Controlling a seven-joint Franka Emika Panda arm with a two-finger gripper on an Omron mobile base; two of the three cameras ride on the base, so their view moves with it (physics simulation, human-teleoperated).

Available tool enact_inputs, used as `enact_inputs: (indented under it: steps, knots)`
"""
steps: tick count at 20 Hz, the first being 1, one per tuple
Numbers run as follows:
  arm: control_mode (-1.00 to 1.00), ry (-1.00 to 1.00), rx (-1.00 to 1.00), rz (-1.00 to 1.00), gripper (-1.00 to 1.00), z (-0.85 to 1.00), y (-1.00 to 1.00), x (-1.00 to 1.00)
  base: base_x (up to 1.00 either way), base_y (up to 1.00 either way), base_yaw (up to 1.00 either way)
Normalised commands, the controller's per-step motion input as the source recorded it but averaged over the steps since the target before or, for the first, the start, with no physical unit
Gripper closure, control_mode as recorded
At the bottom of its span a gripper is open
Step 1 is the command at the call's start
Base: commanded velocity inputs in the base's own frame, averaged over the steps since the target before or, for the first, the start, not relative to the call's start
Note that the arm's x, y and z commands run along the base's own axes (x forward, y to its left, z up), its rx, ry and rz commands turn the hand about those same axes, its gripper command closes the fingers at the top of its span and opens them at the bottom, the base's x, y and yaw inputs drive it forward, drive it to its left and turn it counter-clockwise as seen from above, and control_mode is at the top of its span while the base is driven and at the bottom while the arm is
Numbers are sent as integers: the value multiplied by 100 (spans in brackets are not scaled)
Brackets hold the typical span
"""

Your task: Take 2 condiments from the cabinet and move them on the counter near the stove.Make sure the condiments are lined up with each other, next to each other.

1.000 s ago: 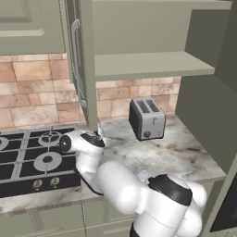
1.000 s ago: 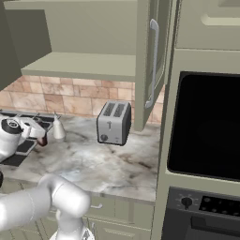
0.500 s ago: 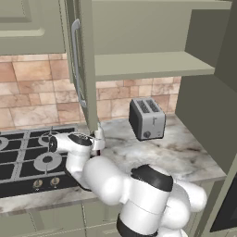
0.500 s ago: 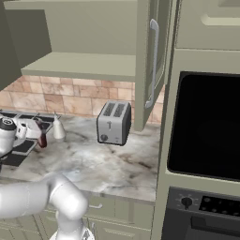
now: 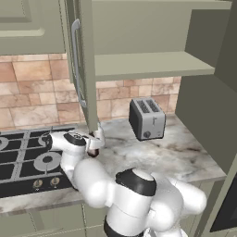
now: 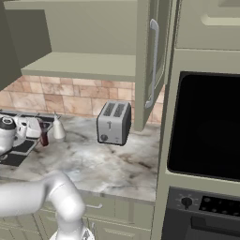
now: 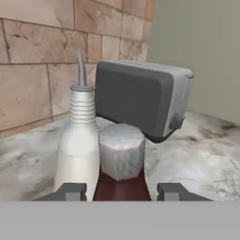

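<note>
In the hand view my gripper (image 7: 122,192) is open around the dark red-brown condiment bottle (image 7: 121,186), one fingertip on each side of its body below the pale-looking cap. The white condiment bottle (image 7: 77,150) with its narrow neck stands upright just to its left, close against it. In the right base view the dark bottle (image 6: 44,134) stands on the marble counter (image 6: 108,164) between the gripper (image 6: 36,130) and the white bottle (image 6: 58,127), beside the stove (image 6: 16,147). The left base view shows the gripper (image 5: 95,142) under the edge of the open cabinet door (image 5: 85,69).
A silver toaster (image 5: 147,119) stands on the counter (image 5: 180,157) to the right of the bottles. The cabinet shelf (image 5: 148,65) is overhead. The black stove (image 5: 28,157) lies to the left. A dark wall oven (image 6: 206,122) closes the right side.
The arm's elbow and body have swung round toward the front. The hand has stayed almost in place beside the white bottle, still around the dark bottle.
</note>
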Motion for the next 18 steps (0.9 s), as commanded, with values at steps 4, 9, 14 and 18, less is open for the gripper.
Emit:
enact_inputs:
  steps: [4,9,14,18]
  knots:
    - [-100,0,-2,-7,100,-5,0,21,0,0,0]
    - [-100,0,-3,-7,100,-10,0,19,0,0,0]
    - [-100,0,-4,-7,100,-13,0,16,0,0,0]
    - [-100,0,-4,-6,100,-15,0,15,0,0,0]
